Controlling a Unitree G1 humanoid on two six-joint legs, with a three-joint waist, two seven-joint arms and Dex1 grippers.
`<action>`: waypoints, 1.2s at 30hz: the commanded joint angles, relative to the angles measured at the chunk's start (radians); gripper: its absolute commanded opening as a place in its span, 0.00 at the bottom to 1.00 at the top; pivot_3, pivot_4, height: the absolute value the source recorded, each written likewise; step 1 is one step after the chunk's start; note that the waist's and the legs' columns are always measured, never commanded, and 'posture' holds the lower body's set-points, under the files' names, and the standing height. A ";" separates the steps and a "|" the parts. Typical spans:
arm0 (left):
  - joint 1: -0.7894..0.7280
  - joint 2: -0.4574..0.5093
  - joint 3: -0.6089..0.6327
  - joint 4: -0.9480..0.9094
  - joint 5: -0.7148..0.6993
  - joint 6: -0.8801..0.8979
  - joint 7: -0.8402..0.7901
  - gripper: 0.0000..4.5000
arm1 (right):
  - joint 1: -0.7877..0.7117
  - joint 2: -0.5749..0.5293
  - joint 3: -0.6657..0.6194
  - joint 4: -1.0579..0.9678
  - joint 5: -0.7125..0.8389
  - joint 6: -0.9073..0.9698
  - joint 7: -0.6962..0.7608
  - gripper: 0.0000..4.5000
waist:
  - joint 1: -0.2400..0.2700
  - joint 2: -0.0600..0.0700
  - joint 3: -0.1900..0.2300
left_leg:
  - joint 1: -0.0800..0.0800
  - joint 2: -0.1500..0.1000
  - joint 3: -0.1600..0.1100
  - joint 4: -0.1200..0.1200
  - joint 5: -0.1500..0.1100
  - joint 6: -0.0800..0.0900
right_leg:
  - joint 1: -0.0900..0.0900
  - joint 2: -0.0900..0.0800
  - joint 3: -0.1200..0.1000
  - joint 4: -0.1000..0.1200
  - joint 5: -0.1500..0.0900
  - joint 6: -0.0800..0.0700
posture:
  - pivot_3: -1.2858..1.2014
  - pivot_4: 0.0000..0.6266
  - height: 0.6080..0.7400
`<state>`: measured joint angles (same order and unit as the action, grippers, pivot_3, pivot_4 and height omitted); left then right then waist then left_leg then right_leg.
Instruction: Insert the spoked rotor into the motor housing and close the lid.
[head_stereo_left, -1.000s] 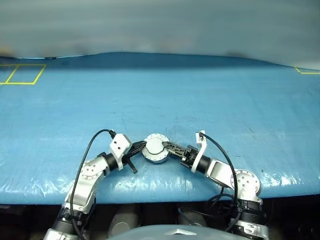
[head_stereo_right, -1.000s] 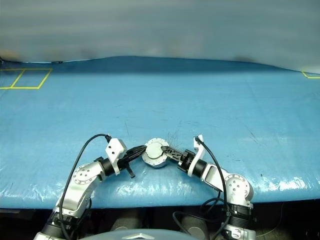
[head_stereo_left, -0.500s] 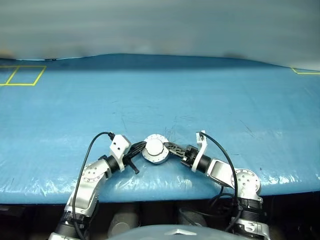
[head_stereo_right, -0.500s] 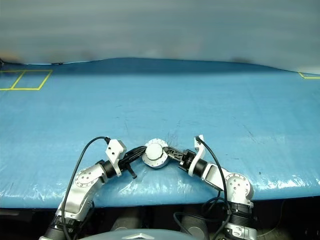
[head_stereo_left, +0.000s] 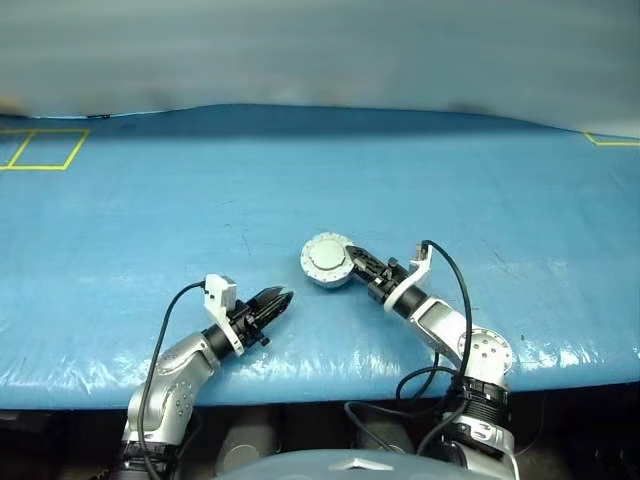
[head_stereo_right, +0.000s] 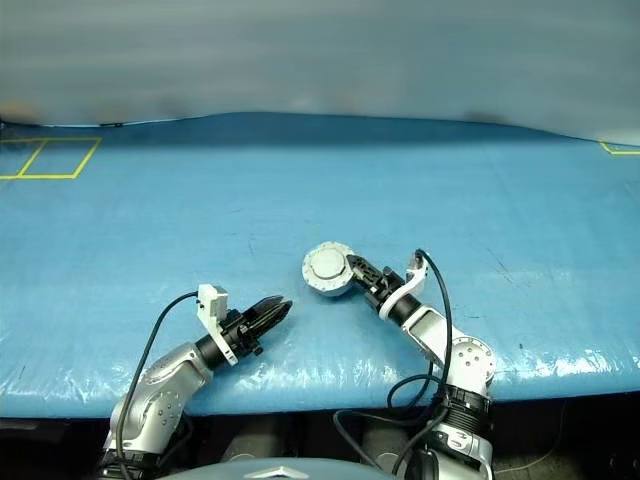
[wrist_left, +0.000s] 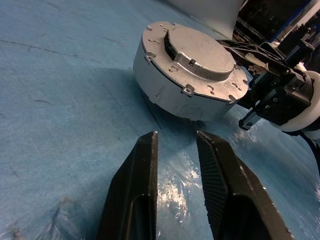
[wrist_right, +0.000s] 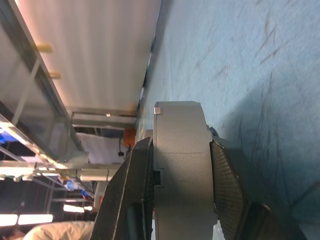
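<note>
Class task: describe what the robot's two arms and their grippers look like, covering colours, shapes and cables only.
Both arms are silver-grey metal with round disc-shaped joints and black segments. A white collar and a white bracket sit at each wrist. A black cable loops along each arm. The left gripper and right gripper have black, tapered jaws with ribbed inner faces.

No text, label, brand, number or sign can be read on anything here.

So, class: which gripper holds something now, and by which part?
The right gripper clamps the housing, lid closed, top and bottom. The left gripper holds nothing.
</note>
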<state>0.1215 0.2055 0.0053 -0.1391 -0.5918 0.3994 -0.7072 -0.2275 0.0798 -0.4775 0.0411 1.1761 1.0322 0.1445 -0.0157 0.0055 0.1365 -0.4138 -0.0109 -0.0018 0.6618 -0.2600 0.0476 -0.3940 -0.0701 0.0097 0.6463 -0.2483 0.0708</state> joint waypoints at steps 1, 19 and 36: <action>0.001 -0.059 0.053 -0.036 -0.148 0.057 0.007 0.64 | -0.059 0.031 -0.018 -0.037 0.122 -0.035 -0.019 0.28 | -0.003 0.001 0.001 | 0.000 0.000 0.000 0.000 0.000 0.000 | 0.000 0.000 0.000 0.000 0.000 0.000 | 0.52 0.24 1.00; -0.035 -0.182 0.148 -0.051 -0.520 0.263 0.092 1.00 | -0.016 0.012 0.190 -0.130 0.293 0.037 -0.070 0.28 | -0.011 0.001 0.001 | -0.001 0.001 0.000 0.001 0.000 0.000 | 0.000 0.005 0.003 0.000 0.000 0.000 | 0.52 0.24 1.00; -0.071 -0.224 0.139 0.001 -0.466 0.209 0.100 0.87 | 0.010 -0.016 0.273 -0.140 0.299 0.025 -0.046 0.28 | -0.011 0.001 0.001 | -0.001 0.002 0.000 0.002 0.000 0.000 | 0.000 0.007 0.004 0.000 0.000 0.000 | 0.52 0.24 1.00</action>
<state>0.0523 -0.0179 0.1510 -0.1225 -1.0682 0.6226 -0.5899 -0.2086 0.0502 -0.2103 -0.0437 1.4216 1.0729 0.0668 -0.0266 0.0064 0.1380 -0.4144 -0.0092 -0.0016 0.6637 -0.2598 0.0472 -0.3936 -0.0633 0.0141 0.6459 -0.2480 0.0712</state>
